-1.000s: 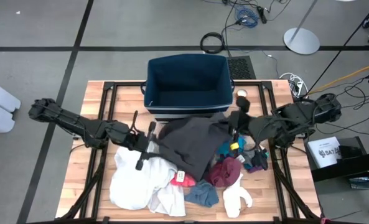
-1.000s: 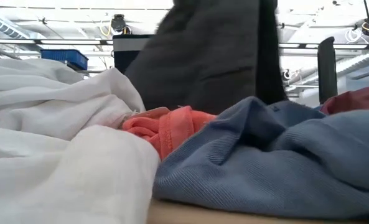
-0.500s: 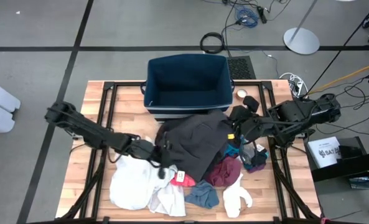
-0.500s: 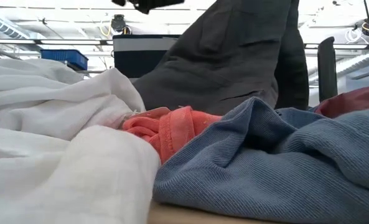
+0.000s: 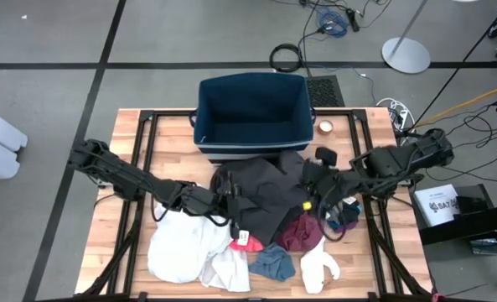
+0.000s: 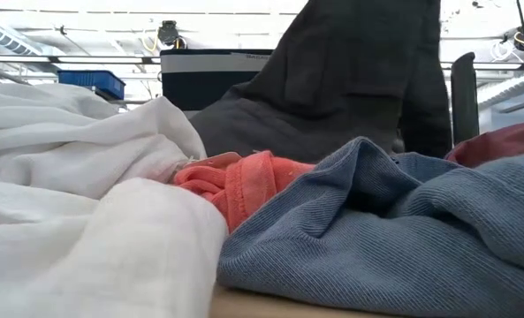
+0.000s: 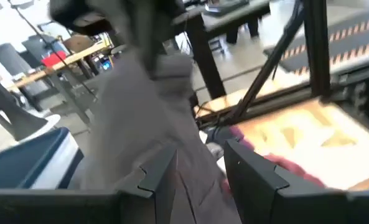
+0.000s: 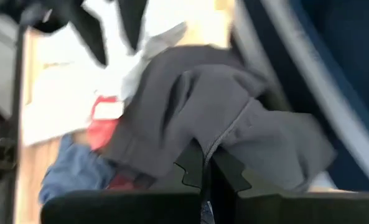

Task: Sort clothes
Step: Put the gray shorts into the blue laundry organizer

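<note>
A large dark grey garment [image 5: 261, 197] lies over the pile at the table's middle. Part of it is raised high in the low view [image 6: 350, 79]. My right gripper [image 5: 307, 190] is shut on it at its right side. My left gripper [image 5: 234, 206] reaches in from the left. It is open, its fingers on either side of a fold of the grey cloth [image 7: 200, 186]. Around the grey garment lie a white garment [image 5: 185, 247], a coral-red piece [image 5: 250, 243], a blue-grey piece [image 5: 273, 262], a maroon piece [image 5: 302, 231] and a white sock [image 5: 319, 264]. My right gripper pinches a seamed edge of the grey garment [image 8: 226, 138] between its shut fingers. It comes from the table's right side, slanting down. The held part is lifted, and the rest drapes down onto the pile. Whether my left gripper's open fingers touch the cloth between them, I cannot tell.
A navy blue bin [image 5: 252, 126] with a white stripe stands open just beyond the pile, at the table's far middle. A teal piece [image 5: 344, 220] lies under the right arm. Bare wood shows at the far left [image 5: 160, 134] and far right of the table.
My left gripper has gone toward the table's right, from beside the white garment into the grey garment's left side, rolling as it went. My right gripper has tipped further down and sunk a little. The raised grey cloth now hangs lower and spreads wider over the pile.
</note>
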Controlling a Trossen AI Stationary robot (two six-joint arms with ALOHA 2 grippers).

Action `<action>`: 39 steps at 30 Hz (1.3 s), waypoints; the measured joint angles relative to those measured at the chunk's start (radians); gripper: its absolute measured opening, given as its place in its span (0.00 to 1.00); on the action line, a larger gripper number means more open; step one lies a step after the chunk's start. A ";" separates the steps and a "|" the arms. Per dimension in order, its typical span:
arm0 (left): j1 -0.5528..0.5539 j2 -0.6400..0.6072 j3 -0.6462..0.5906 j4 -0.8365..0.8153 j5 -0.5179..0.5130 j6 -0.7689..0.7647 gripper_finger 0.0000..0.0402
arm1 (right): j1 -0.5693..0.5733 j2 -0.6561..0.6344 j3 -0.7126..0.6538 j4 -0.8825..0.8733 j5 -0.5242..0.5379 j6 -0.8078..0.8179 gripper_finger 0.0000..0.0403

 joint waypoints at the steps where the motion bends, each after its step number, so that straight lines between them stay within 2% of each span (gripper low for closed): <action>1: 0.000 0.000 0.000 0.005 0.001 -0.016 0.35 | 0.007 0.010 0.000 0.003 -0.018 -0.006 0.00; 4: 0.000 0.000 0.000 0.000 0.013 -0.025 0.35 | 0.024 0.057 0.000 0.029 -0.056 -0.038 0.00; 9: 0.001 0.004 0.000 -0.033 0.013 0.020 0.38 | 0.034 0.161 -0.001 0.079 -0.062 -0.079 0.00; 14: -0.014 0.005 0.000 -0.034 -0.014 0.000 0.47 | 0.034 0.248 -0.002 0.085 -0.063 -0.111 0.00; 22: -0.007 0.024 0.000 -0.097 0.072 -0.053 0.62 | 0.013 0.312 -0.002 0.197 -0.147 -0.174 0.00; 31: 0.009 0.067 0.000 -0.097 0.119 -0.037 0.64 | 0.005 0.319 -0.002 0.273 -0.167 -0.223 0.00; 35: 0.031 0.071 0.000 -0.101 0.222 -0.089 0.64 | 0.005 0.317 0.001 0.320 -0.169 -0.237 0.00; 39: 0.042 0.086 0.000 -0.118 0.242 -0.113 0.64 | 0.005 0.316 0.002 0.320 -0.191 -0.235 0.00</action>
